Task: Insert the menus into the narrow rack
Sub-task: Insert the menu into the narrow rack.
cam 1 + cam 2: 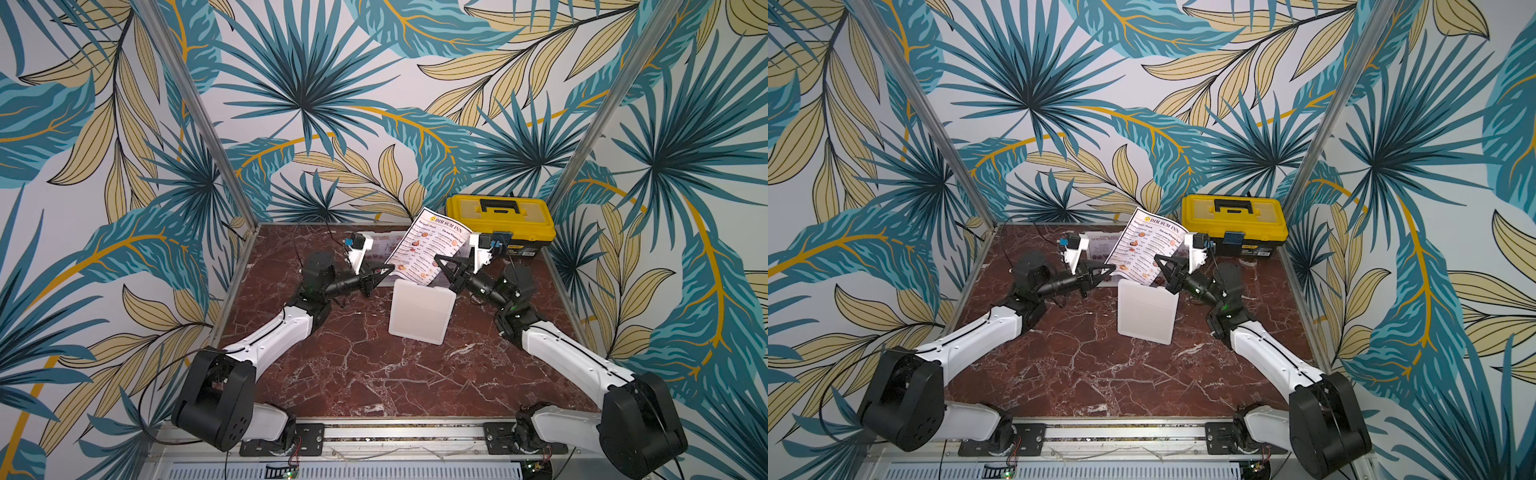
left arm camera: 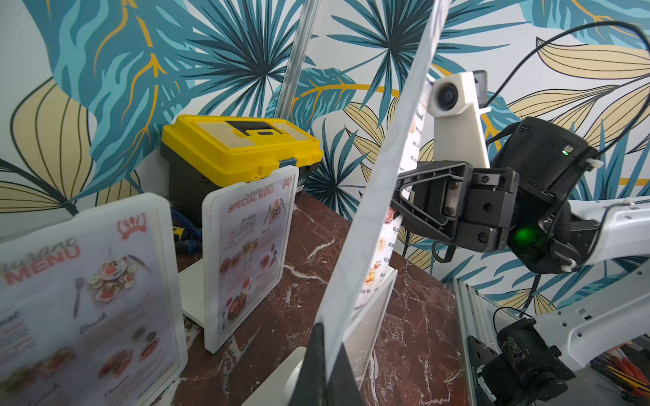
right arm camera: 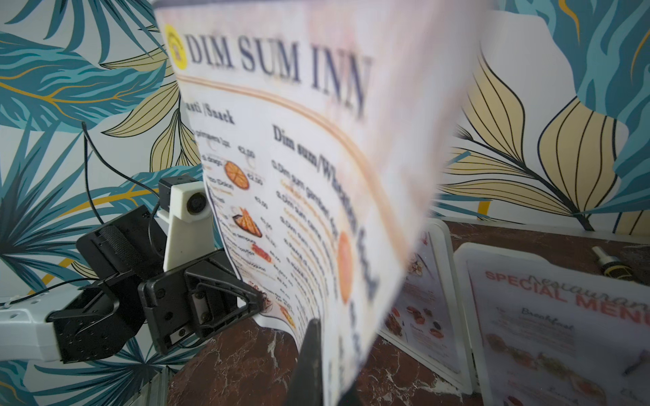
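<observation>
Over rack [image 1: 419, 311]: DIM SUM INN menu [image 1: 428, 245], left fingers [image 1: 380, 274], right fingers [image 1: 446, 266] clamped on 2 side edges.

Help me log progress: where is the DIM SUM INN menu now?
In both top views the DIM SUM INN menu is held up between the left hand and right hand, just above the white rack, near the yellow toolbox.

Menu [image 1: 428, 245] over rack [image 1: 419, 313]; toolbox [image 1: 528, 222] behind, at right.
</observation>
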Available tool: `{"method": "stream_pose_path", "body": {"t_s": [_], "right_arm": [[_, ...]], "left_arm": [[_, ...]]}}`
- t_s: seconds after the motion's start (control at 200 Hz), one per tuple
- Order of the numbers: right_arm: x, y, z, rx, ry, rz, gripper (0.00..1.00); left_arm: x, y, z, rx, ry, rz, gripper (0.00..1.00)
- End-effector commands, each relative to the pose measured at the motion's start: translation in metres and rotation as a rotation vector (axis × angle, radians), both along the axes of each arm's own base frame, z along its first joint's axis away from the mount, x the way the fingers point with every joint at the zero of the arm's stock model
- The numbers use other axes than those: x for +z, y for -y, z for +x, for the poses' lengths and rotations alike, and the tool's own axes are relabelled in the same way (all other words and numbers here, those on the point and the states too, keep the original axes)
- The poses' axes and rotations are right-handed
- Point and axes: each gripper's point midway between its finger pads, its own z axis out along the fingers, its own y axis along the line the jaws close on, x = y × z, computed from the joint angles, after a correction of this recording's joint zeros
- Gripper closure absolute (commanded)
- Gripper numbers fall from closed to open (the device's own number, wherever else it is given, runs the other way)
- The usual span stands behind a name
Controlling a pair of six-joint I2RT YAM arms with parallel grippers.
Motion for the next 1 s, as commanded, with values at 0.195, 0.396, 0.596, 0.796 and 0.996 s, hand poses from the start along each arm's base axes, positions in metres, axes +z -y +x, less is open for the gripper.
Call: {"method": "stream_pose_path", "body": {"t_s": [0.195, 0.396, 0.596, 0.796, 0.996], "right_arm": [[0.006, 0.000, 0.001, -0.050, 0.007, -0.055, 1.00], [0.003, 0.001, 0.005, -0.066, -0.002, -0.074, 1.00], [-0.004, -0.002, 0.009, -0.063, -0.023, -0.082, 1.00], [-0.005, -0.003, 0.013, -0.084, -0.023, -0.103, 1.00], [-0.005, -0.004, 0.019, -0.112, 0.023, -0.156, 1.00]], "left_arm": [[0.012, -0.004, -0.002, 0.028, 0.044, -0.010, 1.00], [0.004, -0.006, 0.004, 0.057, 0.039, 0.004, 1.00], [-0.006, -0.006, 0.011, 0.075, 0.022, 0.020, 1.00], [-0.011, -0.007, 0.014, 0.091, 0.024, 0.031, 1.00], [-0.014, -0.009, 0.016, 0.105, 0.025, 0.039, 1.00]]}}
